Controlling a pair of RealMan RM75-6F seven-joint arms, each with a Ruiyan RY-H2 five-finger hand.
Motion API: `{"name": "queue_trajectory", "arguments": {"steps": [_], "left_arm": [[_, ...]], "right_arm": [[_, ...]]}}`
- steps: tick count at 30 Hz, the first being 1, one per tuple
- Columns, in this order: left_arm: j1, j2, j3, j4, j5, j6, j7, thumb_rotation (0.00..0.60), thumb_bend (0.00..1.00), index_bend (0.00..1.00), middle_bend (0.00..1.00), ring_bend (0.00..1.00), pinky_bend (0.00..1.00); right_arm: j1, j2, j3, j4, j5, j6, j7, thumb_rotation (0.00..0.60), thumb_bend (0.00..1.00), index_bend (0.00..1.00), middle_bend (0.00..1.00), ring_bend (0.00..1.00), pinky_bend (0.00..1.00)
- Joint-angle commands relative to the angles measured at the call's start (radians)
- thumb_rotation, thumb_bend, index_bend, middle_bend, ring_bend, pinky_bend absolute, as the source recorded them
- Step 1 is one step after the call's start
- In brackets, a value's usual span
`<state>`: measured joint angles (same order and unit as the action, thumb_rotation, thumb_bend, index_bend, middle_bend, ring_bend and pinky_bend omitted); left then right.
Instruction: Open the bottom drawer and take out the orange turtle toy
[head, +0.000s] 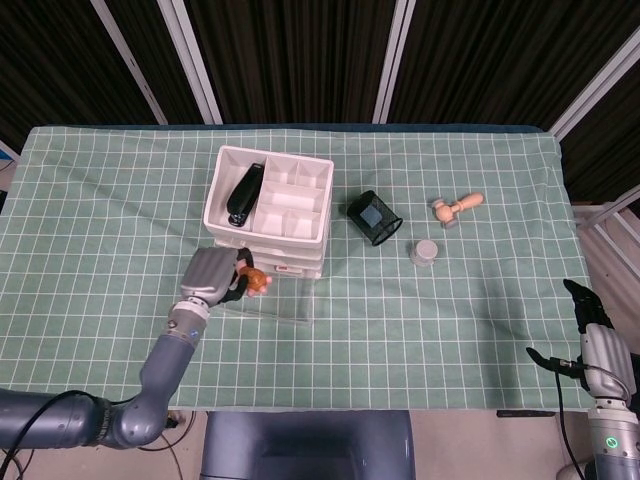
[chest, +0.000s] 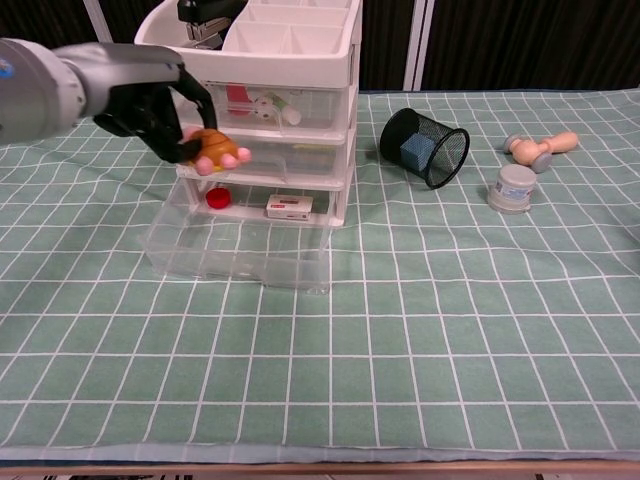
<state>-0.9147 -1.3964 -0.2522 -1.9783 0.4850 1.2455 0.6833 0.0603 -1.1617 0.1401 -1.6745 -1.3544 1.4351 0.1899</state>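
Chest view: green checked tablecloth (chest: 420, 330) under dark slatted wall (chest: 500, 40).

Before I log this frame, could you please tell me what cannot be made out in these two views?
- Right hand: head view, lower right edge; too small to read its fingers; absent from chest view.
- Orange turtle toy: partly covered by left hand.
- Stapler: chest view, cut off by top edge.

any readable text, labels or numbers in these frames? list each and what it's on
None can be read.
Small white box in the bottom drawer: red print, too blurred.
Small jar by the mesh pen cup: label band, too small.
Orange turtle toy in the left hand: no markings show.
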Motion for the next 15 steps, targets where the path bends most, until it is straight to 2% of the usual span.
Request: {"name": "queue_trajectory", "arguments": {"steps": [1,4,8,12,15], "left_arm": [[0.069,0.082,0.07,-0.06,0.069,0.056,-0.013,0.6,0.51,0.64,1.0,1.0,1.0],[0.132,0.129,0.138,-0.065,0.097,0.084,-0.03,0.6,0.51,0.63,1.0,1.0,1.0],[0.198,0.152,0.202,-0.049,0.12,0.071,-0.076,0.6,0.51,0.63,1.0,1.0,1.0],[0.237,0.131,0.257,-0.002,0.139,0.037,-0.095,0.6,0.51,0.61,1.0,1.0,1.0],[0.249,0.107,0.268,0.026,0.154,0.025,-0.102,0.6,0.48,0.59,1.0,1.0,1.0]], "right_arm": [[0.0,-0.001,-0.001,0.0,-0.002,0.0,-0.001,0.6,0.11,0.0,0.1,0.0,0.18],[0.001,-0.001,-0.003,0.0,-0.005,-0.001,-0.002,0.6,0.11,0.0,0.1,0.0,0.18],[0.0,-0.002,-0.005,-0.002,-0.007,0.0,-0.006,0.6,0.11,0.0,0.1,0.0,0.18],[0.0,-0.002,-0.005,-0.002,-0.009,0.003,-0.011,0.6,0.11,0.0,0.1,0.0,0.18],[-0.001,-0.003,-0.006,-0.003,-0.01,0.004,-0.014,0.6,0.11,0.0,0.1,0.0,0.18]]}}
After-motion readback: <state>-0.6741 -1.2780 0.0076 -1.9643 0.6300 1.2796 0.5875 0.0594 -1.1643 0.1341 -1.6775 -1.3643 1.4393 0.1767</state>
